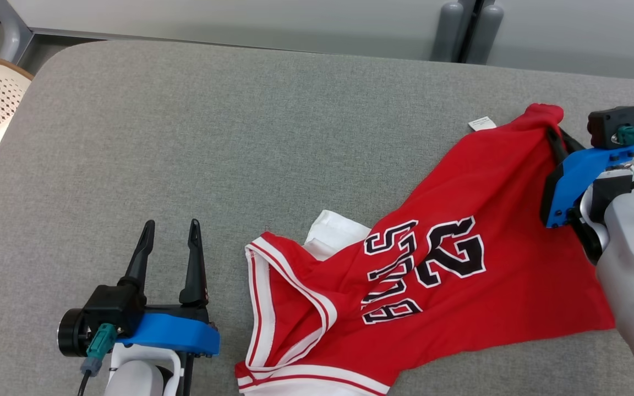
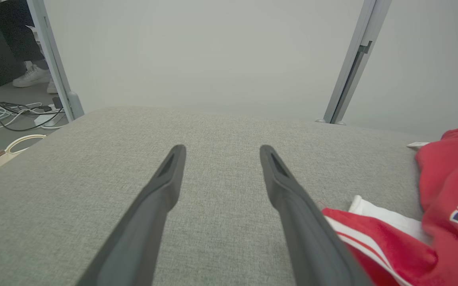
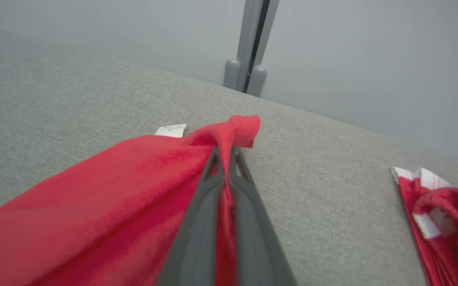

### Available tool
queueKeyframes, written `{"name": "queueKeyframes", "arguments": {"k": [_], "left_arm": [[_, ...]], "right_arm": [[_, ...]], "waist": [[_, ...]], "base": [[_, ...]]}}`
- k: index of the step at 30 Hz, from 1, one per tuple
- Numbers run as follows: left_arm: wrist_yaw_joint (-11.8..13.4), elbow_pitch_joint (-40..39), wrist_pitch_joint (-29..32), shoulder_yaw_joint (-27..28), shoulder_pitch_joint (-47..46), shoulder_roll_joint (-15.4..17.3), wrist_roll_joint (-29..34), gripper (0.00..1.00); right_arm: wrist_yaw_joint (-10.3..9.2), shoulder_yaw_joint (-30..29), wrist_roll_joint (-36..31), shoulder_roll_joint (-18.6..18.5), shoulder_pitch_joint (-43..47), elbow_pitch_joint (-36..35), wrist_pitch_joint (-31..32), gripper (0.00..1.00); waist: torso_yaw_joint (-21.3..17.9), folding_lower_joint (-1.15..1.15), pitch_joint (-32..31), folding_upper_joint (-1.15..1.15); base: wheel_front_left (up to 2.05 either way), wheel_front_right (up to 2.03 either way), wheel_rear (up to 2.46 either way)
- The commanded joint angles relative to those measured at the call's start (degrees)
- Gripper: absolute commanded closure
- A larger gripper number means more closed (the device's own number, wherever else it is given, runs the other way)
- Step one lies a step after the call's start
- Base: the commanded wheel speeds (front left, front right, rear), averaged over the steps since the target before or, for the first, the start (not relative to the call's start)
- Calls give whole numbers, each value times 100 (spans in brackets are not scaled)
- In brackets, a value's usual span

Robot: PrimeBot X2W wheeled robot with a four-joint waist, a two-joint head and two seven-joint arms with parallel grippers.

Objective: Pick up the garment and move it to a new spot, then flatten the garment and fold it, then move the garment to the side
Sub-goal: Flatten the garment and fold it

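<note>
Two claws are mine: my right claw [image 3: 224,154] is clenched on a bunched corner of the red jersey [image 1: 476,181], which trails back beneath my wrist across the grey woven tabletop [image 1: 212,137]; my left claw [image 1: 171,226] hangs released, the jersey's striped armhole just to its right; I judge a slow, level lift best, since this limp, smooth knit with white trim could slip.

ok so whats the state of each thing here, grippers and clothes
red jersey: unfolded, rumpled, print side up, far corner bunched
right gripper: shut on the red jersey's far corner
left gripper: open, empty, beside the red jersey
white label: lying flat on the table
second red garment: crumpled in a heap
</note>
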Motion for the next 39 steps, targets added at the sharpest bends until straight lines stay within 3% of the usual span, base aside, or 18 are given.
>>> {"name": "queueKeyframes", "arguments": {"k": [1,7,11,18,26,39], "left_arm": [[-5,6,-12,19,-60,5,-14,0],[23,12,-12,98,43,5,28,0],[24,-12,-12,203,150,5,104,0],[-41,-29,-12,401,316,5,277,0],[-109,-14,-12,501,477,5,354,0],[-159,9,-12,519,578,5,396,0]], "right_arm": [[1,-45,-30,55,-117,98,-157,0],[1,-88,-65,128,105,204,-777,0],[1,-192,83,168,427,-155,-946,0],[1,-681,254,107,1639,-2082,-966,0],[2,-1347,150,545,3259,-4101,-968,0],[1,-1606,-171,1218,4900,-5571,-930,0]], "waist": [[-11,-1,-9,0],[-204,-1,-132,0],[-429,-1,-297,0],[-831,-1,-547,0],[-1050,-1,-766,0],[-1032,-1,-841,0]], "base": [[0,0,0],[0,0,0],[0,0,0],[0,0,0],[0,0,0],[0,0,0]]}}
